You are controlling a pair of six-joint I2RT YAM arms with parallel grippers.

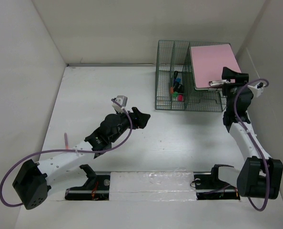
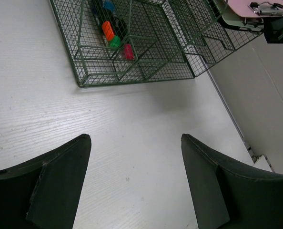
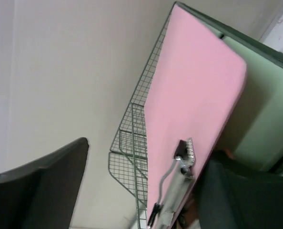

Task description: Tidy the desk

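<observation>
The white desk [image 1: 179, 143] holds a green wire-mesh rack [image 1: 172, 102] at the back right. A pink clipboard [image 1: 212, 64] with a metal clip leans in the rack's right side. My right gripper [image 1: 229, 76] is open at the clipboard's clip end. In the right wrist view the clipboard [image 3: 189, 95] lies between the spread fingers of my right gripper [image 3: 147, 151], close to the right one. My left gripper [image 1: 144, 119] is open and empty over the bare desk [image 2: 141, 124], short of the rack [image 2: 132, 71].
Several coloured markers [image 1: 177, 88] lie in the rack's middle compartment, also in the left wrist view [image 2: 110, 36]. A pale green board [image 3: 260, 114] stands behind the clipboard. White walls enclose the desk on the left, back and right.
</observation>
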